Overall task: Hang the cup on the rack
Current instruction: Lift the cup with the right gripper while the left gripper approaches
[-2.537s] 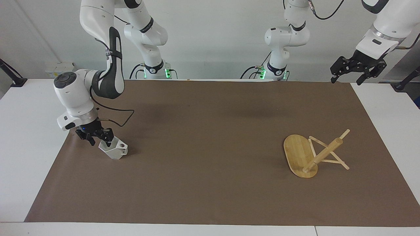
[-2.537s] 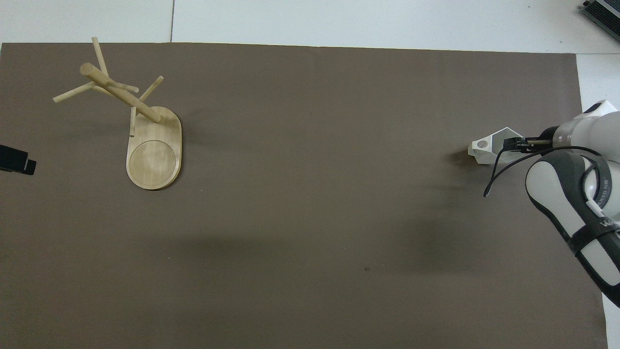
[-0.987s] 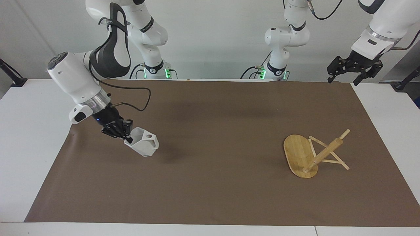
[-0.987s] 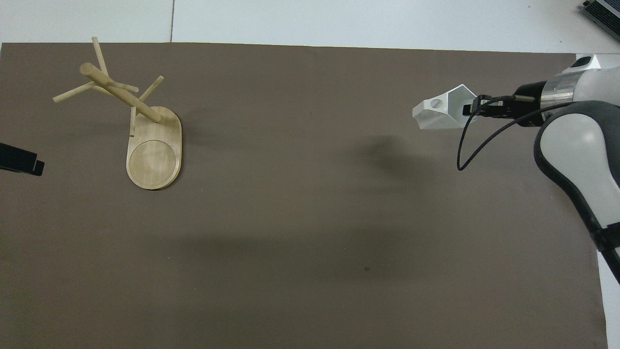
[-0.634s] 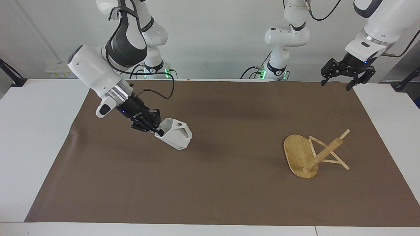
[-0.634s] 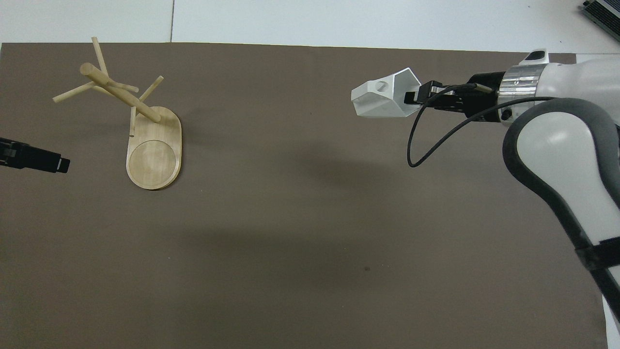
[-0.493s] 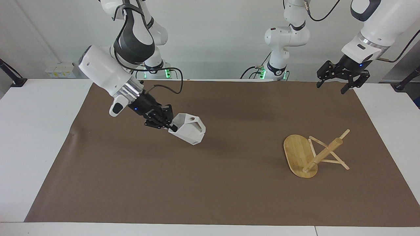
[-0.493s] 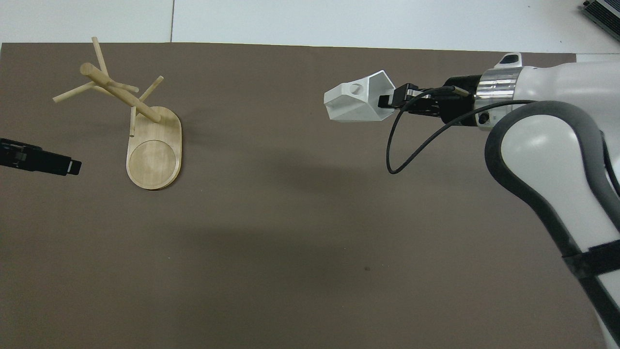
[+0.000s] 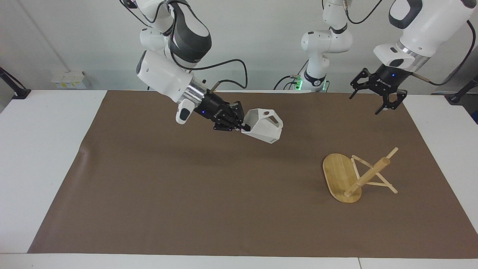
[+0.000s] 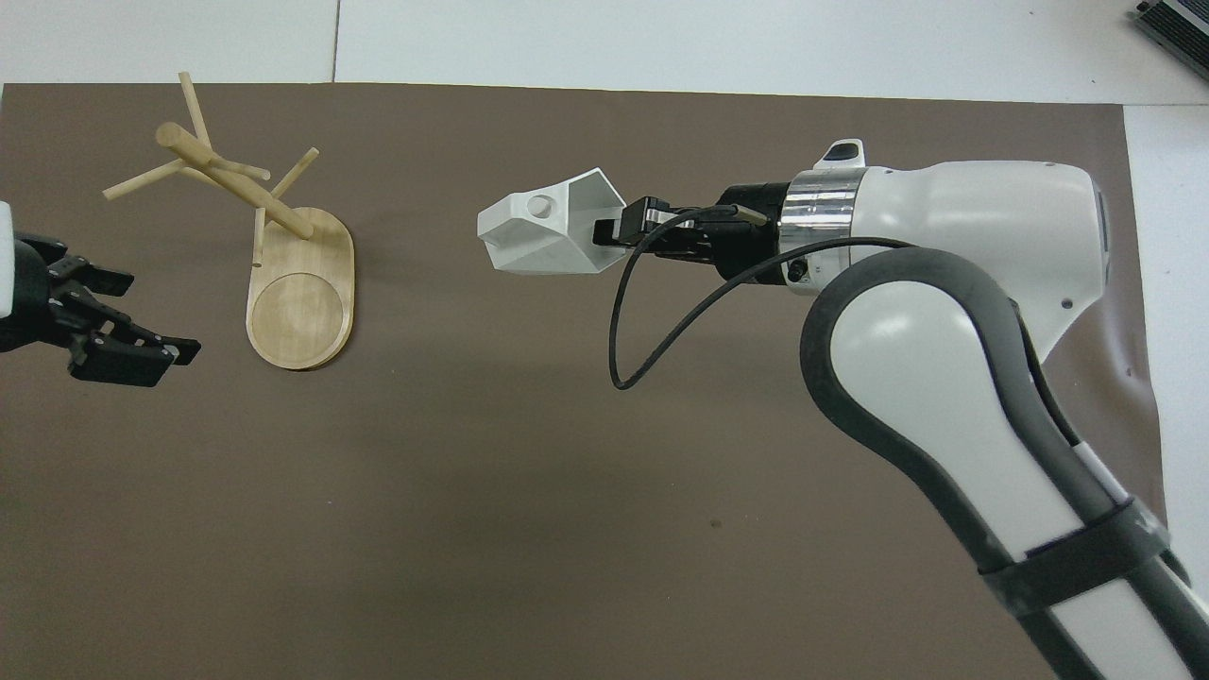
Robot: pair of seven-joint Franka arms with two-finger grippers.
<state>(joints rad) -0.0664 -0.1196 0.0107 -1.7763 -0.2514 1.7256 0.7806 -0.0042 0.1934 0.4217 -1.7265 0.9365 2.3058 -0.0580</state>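
Observation:
The white faceted cup (image 9: 263, 127) hangs in the air over the middle of the brown mat, tipped on its side, its handle hole facing up. My right gripper (image 9: 244, 127) is shut on its rim. In the overhead view the cup (image 10: 543, 227) leads the right gripper (image 10: 604, 231) toward the left arm's end. The bamboo rack (image 9: 358, 177) stands on its oval base at the left arm's end of the mat, empty; it also shows in the overhead view (image 10: 297, 297). My left gripper (image 9: 375, 101) is open in the air, apart from the rack, and shows in the overhead view (image 10: 132, 345).
The brown mat (image 9: 209, 194) covers most of the white table (image 9: 37, 157). The right arm's black cable (image 10: 652, 331) loops below its wrist.
My right gripper has lifted the cup off the mat and carried it from the right arm's end to over the middle. My left gripper has come in toward the rack.

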